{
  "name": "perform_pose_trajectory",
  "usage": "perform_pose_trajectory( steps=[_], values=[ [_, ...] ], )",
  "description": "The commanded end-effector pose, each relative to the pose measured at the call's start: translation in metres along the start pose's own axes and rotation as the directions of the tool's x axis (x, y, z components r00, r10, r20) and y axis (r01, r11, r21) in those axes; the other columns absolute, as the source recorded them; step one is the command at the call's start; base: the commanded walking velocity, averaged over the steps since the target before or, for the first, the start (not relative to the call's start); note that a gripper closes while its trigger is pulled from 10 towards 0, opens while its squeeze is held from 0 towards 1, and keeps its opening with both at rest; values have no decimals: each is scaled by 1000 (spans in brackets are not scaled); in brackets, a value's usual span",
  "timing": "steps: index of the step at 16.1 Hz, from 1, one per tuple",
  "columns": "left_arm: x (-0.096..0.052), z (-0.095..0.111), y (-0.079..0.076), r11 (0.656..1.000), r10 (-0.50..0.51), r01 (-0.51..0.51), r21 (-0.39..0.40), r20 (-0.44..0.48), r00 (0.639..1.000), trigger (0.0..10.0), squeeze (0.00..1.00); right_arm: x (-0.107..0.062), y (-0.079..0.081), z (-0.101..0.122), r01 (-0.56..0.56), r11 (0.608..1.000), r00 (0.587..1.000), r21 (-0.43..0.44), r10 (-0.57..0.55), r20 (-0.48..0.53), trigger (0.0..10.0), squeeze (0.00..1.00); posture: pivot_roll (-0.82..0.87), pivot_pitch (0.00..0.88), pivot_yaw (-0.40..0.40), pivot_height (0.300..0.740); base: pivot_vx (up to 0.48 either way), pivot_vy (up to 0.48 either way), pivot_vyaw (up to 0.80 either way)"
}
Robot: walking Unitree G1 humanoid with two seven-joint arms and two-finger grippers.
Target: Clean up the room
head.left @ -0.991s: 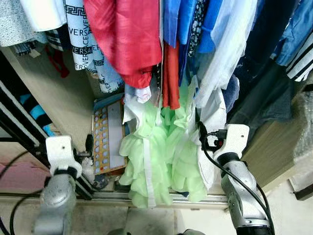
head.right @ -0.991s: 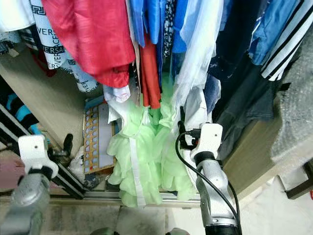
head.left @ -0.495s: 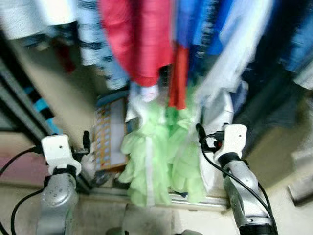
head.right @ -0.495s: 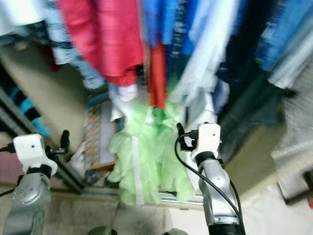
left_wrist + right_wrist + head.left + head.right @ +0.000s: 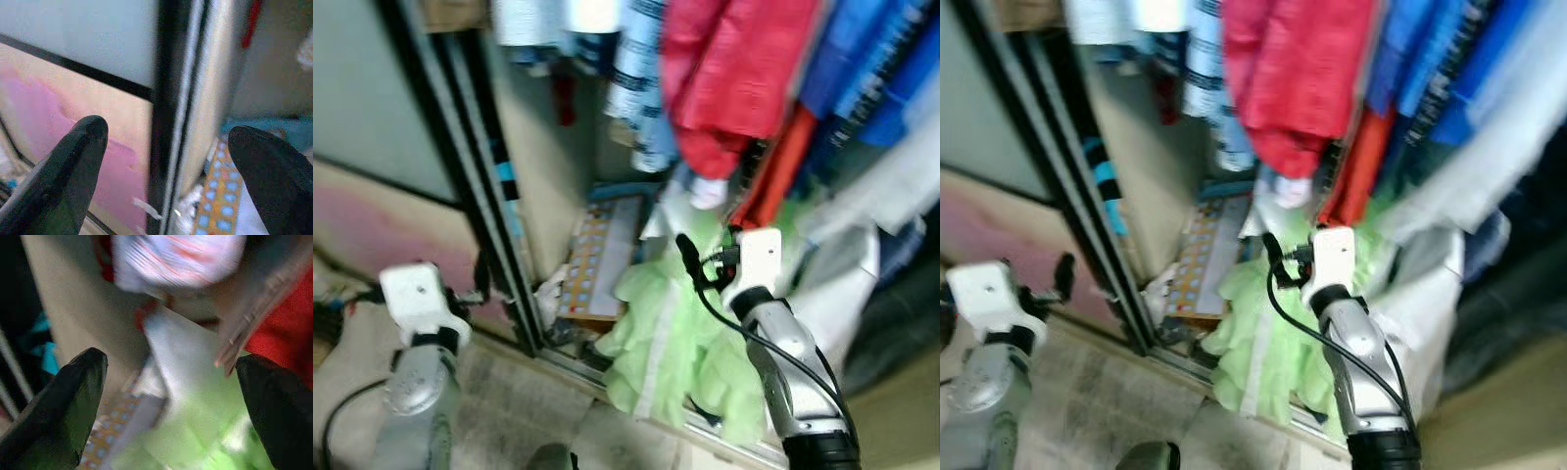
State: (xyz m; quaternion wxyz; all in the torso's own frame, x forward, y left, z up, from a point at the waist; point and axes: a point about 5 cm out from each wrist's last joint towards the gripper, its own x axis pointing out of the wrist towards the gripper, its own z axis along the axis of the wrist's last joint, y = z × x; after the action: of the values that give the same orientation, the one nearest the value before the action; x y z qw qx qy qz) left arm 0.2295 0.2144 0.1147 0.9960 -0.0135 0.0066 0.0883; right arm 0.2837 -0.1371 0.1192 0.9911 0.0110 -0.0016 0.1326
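left gripper open facing wardrobe door frame; right gripper open near green dress

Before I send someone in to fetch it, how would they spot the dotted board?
Look in the open closet, under the hanging red garment. The board leans low on the floor between the black door frame and the pale green ruffles: flat, orange, with rows of blue dots.

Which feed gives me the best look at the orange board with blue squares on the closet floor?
The left eye view: the orange board shows nearly whole, leaning by the green garment. The right eye view matches. Each wrist view catches a blurred corner.
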Motion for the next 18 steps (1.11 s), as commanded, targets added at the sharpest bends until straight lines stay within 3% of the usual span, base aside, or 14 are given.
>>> perform_pose_trajectory(
  steps=[1,2,6,10,13,18],
  values=[
    [-3,5,3,1000,5,-5,2,5,1000,10000,0,0,-1,7,4,1000,1000,15,-4,14,10000,0,52,0,-42,740,0,0,800],
    [-5,7,3,1000,7,-7,-6,7,1000,10000,0,0,0,7,3,1000,1000,17,-3,16,10000,0,62,0,-40,740,0,0,800],
    [1,13,-5,996,26,-27,81,7,1000,10000,0,5,5,7,-9,999,1000,39,8,3,10000,0,69,0,-43,740,0,0,800],
    [3,17,-18,1000,-16,16,-4,1,1000,10000,0,7,4,10,-21,998,1000,54,22,-3,10000,0,53,0,-50,740,0,0,800],
    [5,22,-19,999,3,-3,40,14,1000,10000,0,11,8,14,-69,997,998,35,69,7,10000,0,59,0,-55,740,0,0,800],
    [3,25,-18,1000,13,-13,20,11,1000,10000,0,17,6,16,-85,996,996,32,85,-1,10000,0,67,0,-63,740,0,0,800]
  ],
)
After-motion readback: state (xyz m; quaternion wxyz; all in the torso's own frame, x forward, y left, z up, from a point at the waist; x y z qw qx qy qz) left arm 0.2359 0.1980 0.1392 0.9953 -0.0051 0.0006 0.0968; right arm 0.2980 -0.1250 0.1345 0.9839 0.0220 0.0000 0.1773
